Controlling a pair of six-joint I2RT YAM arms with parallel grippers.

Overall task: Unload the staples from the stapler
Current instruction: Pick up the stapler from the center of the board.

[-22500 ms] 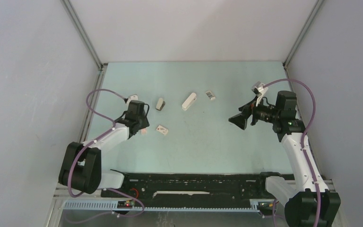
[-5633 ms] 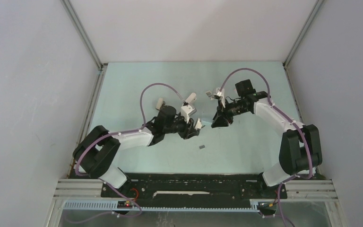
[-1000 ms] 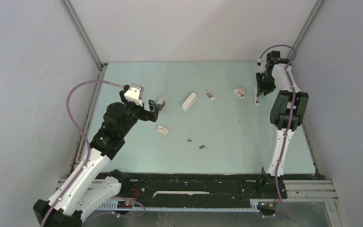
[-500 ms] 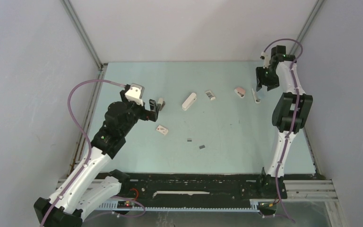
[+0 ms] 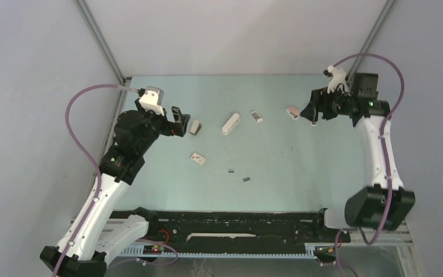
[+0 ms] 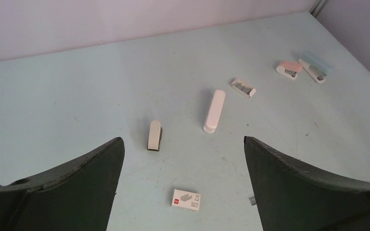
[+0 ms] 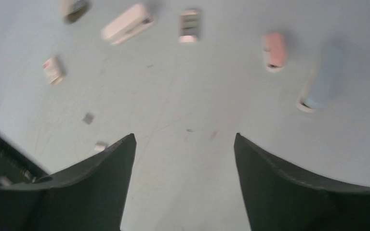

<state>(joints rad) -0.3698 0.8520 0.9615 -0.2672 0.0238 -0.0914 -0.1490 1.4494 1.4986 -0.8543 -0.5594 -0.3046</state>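
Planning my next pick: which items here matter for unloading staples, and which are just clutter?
Job: staples, beige stapler, long white stapler, pink stapler, blue stapler.
Lying about: white box, small open box.

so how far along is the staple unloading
Done: two grey staple strips lie loose on the table, so some unloading looks done. In hand: nothing; the left claw and right claw are both open and empty. Left: the long white stapler and small beige stapler lie shut, and whether they hold staples cannot be seen.
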